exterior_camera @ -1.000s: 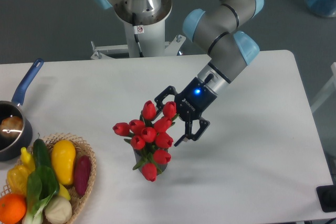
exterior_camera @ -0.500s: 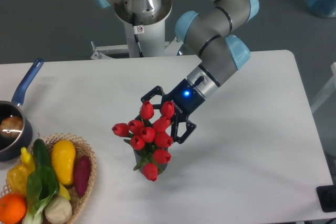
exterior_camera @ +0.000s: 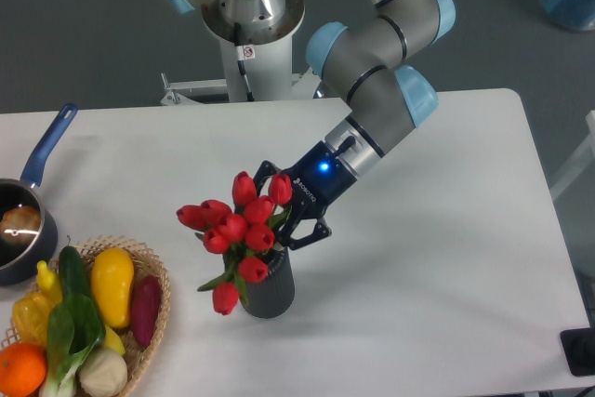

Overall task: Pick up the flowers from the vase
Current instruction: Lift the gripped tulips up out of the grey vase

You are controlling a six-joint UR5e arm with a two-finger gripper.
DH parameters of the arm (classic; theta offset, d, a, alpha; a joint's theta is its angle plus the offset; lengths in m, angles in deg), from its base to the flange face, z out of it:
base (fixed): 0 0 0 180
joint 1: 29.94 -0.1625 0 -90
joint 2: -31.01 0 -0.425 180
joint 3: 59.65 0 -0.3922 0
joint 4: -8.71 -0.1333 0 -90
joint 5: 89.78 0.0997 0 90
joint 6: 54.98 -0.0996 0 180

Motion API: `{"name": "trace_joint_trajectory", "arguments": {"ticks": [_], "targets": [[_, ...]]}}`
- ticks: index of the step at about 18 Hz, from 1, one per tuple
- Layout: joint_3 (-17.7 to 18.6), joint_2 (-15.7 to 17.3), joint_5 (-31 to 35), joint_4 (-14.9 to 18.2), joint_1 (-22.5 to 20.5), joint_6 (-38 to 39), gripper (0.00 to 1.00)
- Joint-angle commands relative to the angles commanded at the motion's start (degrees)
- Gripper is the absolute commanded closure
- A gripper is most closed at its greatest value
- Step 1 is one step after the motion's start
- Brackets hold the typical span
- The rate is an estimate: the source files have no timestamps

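The flowers (exterior_camera: 231, 227), a bunch of red tulip buds with green stems and leaves, stand in the vase (exterior_camera: 271, 291), a short dark grey ribbed cylinder near the table's front middle. The bunch leans to the left, and one bud hangs low beside the vase. My gripper (exterior_camera: 276, 214) reaches in from the upper right at the level of the buds, just above the vase's mouth. Its black finger linkages stand spread on either side of the bunch. The fingertips are hidden among the buds and stems.
A wicker basket (exterior_camera: 158, 299) with fruit and vegetables sits at the front left. A blue-handled saucepan (exterior_camera: 26, 220) is at the left edge. The robot's base column (exterior_camera: 246, 34) stands behind the table's far edge.
My gripper has moved left and down into the bunch. The flowers have shifted and tipped to the left, uncovering more of the vase.
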Motion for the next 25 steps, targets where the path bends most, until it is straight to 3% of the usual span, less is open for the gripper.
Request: {"name": "trace_joint_trajectory", "arguments": {"ticks": [17, 25], "targets": [[-3.2, 1.6, -6.3, 0.0, -1.9, 2.5, 0.84], [-7.1, 4.4, -11.4, -0.1, -3.9, 11.7, 0.84]]}}
